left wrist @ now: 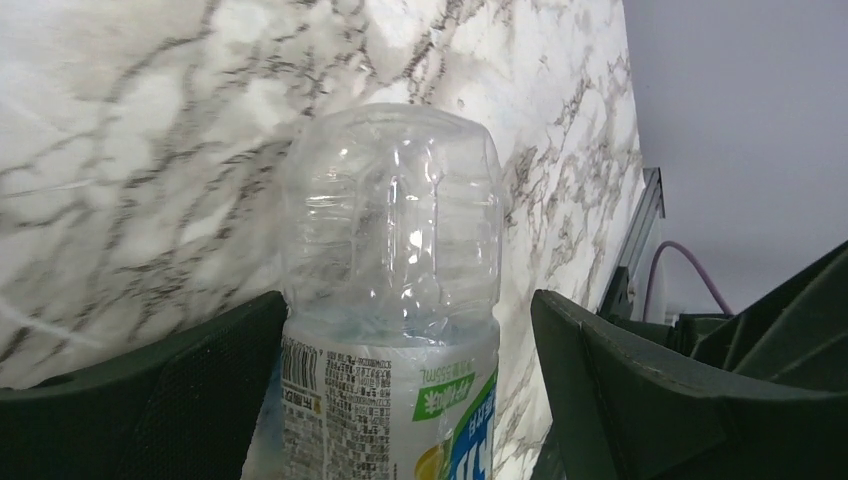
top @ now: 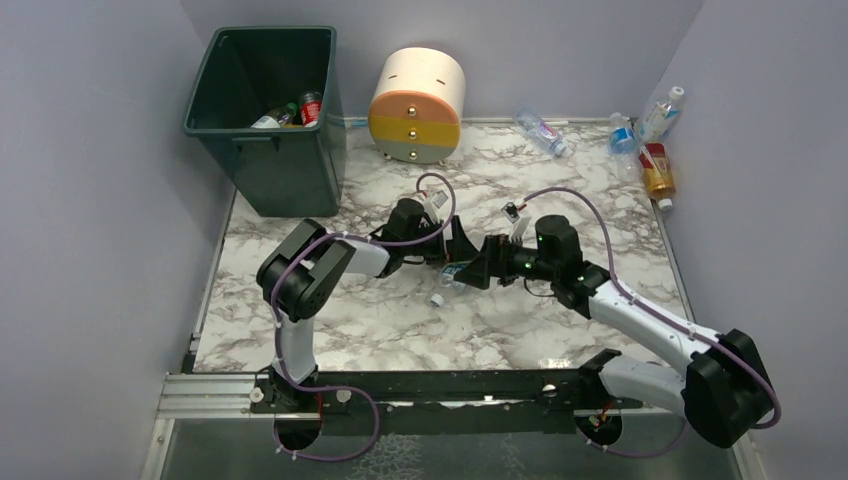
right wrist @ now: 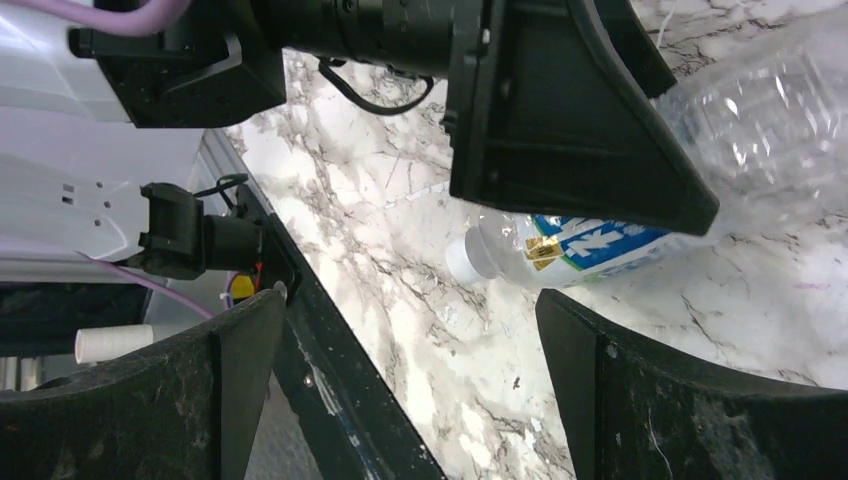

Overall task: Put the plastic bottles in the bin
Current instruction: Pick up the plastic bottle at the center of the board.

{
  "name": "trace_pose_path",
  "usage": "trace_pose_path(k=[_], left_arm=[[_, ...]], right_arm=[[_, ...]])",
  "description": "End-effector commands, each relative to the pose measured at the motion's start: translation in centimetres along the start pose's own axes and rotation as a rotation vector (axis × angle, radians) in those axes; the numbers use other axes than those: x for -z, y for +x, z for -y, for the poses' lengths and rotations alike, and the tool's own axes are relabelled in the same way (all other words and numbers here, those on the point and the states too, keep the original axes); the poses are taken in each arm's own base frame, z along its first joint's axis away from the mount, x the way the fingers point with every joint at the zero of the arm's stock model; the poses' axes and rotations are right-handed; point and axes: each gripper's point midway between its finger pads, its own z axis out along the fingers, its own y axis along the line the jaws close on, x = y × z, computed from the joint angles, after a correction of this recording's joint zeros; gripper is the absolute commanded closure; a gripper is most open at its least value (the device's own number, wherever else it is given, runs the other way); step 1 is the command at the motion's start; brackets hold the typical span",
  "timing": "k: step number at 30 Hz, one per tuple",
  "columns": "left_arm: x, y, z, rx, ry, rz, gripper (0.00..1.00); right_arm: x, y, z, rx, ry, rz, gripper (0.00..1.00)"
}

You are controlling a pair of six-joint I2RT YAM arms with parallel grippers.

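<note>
The bottle (left wrist: 390,220) lies inside the wide left gripper (left wrist: 408,300), its bottom pointing away. The right gripper (right wrist: 410,300) is wide too.

You viewed the white marbled table (top: 380,330) from above; both wrist cameras closely shared one clear plastic bottle (left wrist: 390,230).

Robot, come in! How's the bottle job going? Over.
Both jaws open. Left jaws straddle a clear bottle lying on the table, no grip yet. Right jaws empty, close opposite. Bin holds some bottles.
</note>
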Motion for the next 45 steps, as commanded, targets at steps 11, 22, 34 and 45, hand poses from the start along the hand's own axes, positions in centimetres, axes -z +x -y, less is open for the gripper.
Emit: trace_pose_path(k=[11,22,34,45], left_arm=[[-0.5,2.5,-2.1,-0.223,-0.346,-0.086,0.01],[-0.1,3.6,-1.9,-0.290,-0.375,-0.139,0.01],[0.5,4.0,-1.3,-0.292,-0.382,-0.139,0.14],[-0.3,4.0,-1.3,-0.368,-0.342,-0.164,0.30]], right_arm=[[2.4,1.1,-0.5,-0.010,0.022,0.027,0.01],[3.7,1.1,-1.4,-0.001,0.009,0.049,0.01],[4.0,1.4,-1.3,-0.018,0.015,0.058,0.01],[2.6,0.7,0.2,-0.017,0.082,0.033,0.01]])
